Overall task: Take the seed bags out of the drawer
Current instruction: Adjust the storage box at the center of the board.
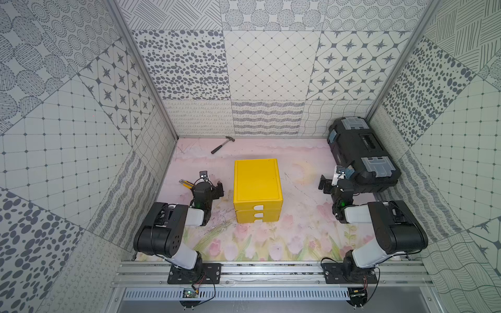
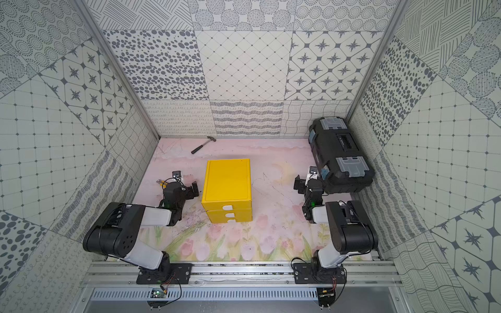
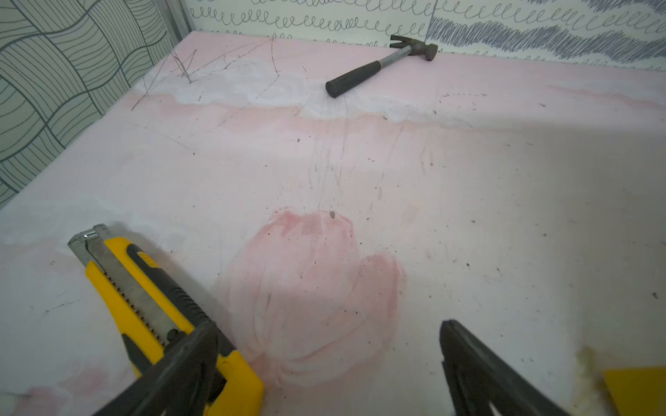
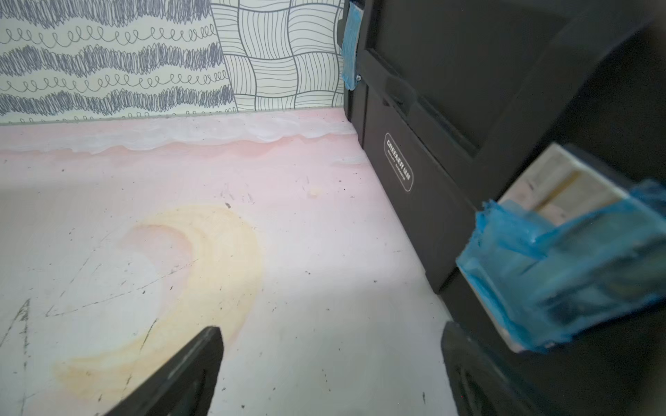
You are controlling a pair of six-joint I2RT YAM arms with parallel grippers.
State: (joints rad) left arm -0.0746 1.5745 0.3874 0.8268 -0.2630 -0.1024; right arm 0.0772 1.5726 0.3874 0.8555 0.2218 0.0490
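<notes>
1. No seed bags show in any view. I judge that they lie inside the yellow drawer unit (image 1: 257,187), which stands in the middle of both top views with all three drawers shut. I cannot tell which drawer holds them.
2. The left gripper (image 3: 328,326) has its jaws wide apart and holds nothing. It is left of the unit, with one finger over the utility knife (image 3: 144,288). Whether they touch is not clear.
3. The right gripper (image 4: 331,327) is also spread wide and empty. It is right of the unit, near the black toolbox (image 1: 363,154).
4. Such bags are probably light, thin and glossy, so they may slip and bend. I would pinch one gently by an edge or corner, across its flat faces. Before that, a drawer must be pulled out by its white handle (image 1: 259,208).
5. The insides of the drawers are hidden. The lowest handle is partly cut off. At the right of the right wrist view, a blue-taped part (image 4: 562,270) is too blurred to name.
</notes>
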